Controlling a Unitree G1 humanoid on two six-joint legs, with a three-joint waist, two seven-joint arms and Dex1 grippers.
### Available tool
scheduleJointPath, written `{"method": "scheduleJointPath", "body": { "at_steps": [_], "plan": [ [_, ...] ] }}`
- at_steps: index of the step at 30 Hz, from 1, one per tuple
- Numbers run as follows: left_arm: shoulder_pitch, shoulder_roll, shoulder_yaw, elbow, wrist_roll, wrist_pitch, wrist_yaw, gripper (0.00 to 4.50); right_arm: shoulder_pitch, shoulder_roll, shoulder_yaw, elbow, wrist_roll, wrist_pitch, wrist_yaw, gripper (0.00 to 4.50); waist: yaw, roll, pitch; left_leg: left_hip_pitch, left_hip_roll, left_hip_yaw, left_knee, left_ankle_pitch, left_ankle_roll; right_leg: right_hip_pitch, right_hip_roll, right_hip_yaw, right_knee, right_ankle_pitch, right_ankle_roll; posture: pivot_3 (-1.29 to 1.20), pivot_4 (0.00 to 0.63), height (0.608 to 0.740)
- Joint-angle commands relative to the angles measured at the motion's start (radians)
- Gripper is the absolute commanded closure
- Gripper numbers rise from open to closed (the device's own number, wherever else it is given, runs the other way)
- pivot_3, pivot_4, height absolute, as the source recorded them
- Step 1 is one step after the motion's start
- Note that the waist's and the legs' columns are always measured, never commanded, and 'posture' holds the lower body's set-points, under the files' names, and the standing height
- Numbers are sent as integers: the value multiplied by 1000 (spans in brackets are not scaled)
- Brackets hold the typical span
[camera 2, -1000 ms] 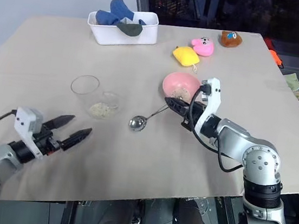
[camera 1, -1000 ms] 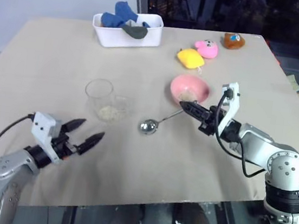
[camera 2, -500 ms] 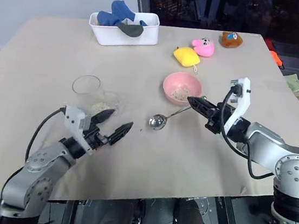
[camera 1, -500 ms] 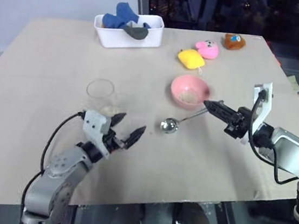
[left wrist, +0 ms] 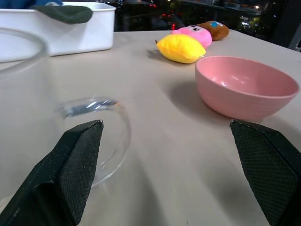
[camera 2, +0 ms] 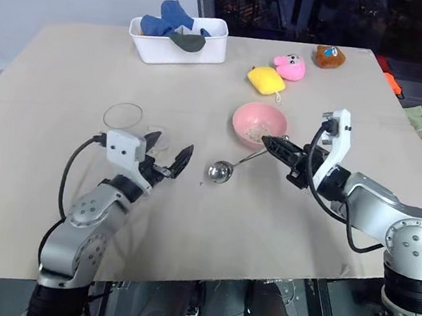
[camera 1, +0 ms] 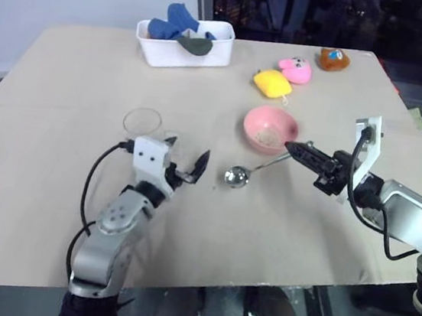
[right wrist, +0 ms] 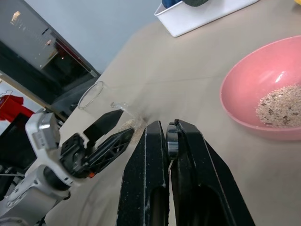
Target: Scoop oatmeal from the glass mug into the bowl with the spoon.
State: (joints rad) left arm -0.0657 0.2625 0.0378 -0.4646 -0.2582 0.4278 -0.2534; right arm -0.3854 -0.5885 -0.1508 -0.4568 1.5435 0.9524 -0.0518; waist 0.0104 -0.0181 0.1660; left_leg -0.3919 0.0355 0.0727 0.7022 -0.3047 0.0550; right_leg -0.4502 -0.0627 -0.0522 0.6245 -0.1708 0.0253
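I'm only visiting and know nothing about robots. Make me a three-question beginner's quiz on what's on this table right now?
1. True or false: the pink bowl already has some oatmeal in it.
2. Which claw holds the spoon? A) left claw B) right claw C) neither
3. Fill in: the left claw's open fingers point at the glass ____.

Key
1. True: pale flakes lie at its bottom.
2. B: it is shut on the handle's end, and the spoon's round end is down by the table.
3. mug
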Motion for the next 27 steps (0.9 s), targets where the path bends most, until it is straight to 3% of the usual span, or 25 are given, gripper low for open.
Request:
{"method": "scheduleJointPath", "body": {
  "at_steps": [1,7,11,18,27],
  "plan": [
    [-44,46,13,50,-8,-40,-72,19,-21,2,-6,-20,4,-27,12,4500,0,0,0,0,0,0,0,0,0,0,0,0,0,0,0,0,150,740],
    [-105,180,54,202,-53,-122,-277,19,-10,-1,-7,-33,-2,-37,11,4500,1,0,0,0,0,0,0,0,0,0,0,0,0,0,0,0,150,740],
    [-127,211,66,263,-71,-163,-344,19,6,-7,-14,-47,0,-46,3,4500,2,0,0,0,0,0,0,0,0,0,0,0,-1,0,0,0,150,740],
    [-95,249,85,254,-110,-190,-438,19,31,-13,-22,-69,8,-56,-11,4500,3,0,0,-1,0,0,0,0,0,0,0,-1,-1,0,0,0,150,740],
    [-18,384,159,265,-188,-229,-644,19,41,-23,-18,-64,4,-66,1,4500,3,0,0,-1,1,0,0,0,0,0,0,-1,-1,-2,-2,0,150,740]
  ]
}}
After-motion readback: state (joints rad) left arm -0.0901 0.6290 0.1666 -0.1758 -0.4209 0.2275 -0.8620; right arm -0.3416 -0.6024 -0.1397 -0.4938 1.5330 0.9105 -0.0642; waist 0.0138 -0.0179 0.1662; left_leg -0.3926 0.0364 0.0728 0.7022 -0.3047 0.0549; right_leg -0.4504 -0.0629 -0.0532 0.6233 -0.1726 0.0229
